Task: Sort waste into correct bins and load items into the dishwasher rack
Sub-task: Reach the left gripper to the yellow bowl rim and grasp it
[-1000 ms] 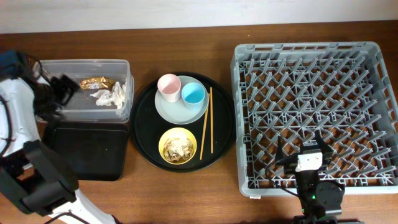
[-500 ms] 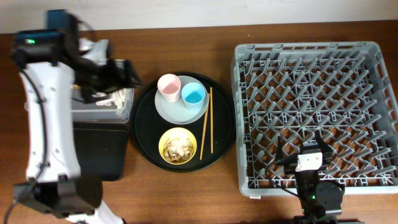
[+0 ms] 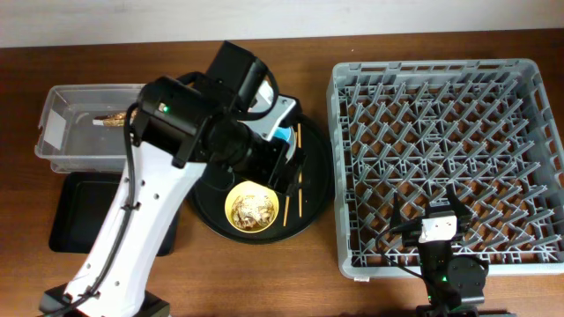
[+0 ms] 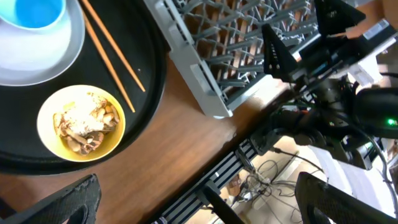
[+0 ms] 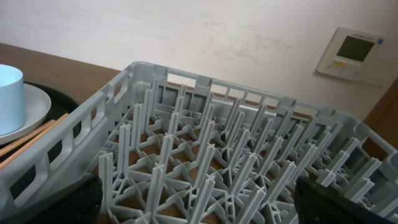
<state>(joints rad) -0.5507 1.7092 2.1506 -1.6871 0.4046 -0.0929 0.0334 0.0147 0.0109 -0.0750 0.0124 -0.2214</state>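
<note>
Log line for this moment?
left fingers open, empty, over round tray | right fingers open, over rack | yellow bowl holds scraps | rack: no dishes

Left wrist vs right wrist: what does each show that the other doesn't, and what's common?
Only left wrist: the yellow bowl holding food scraps, bare table beside the tray, and the right arm beyond the rack's corner.
Only right wrist: the wall and a wall panel behind the rack.
Both: the dishwasher rack, light-blue cup, grey plate and chopsticks.
</note>
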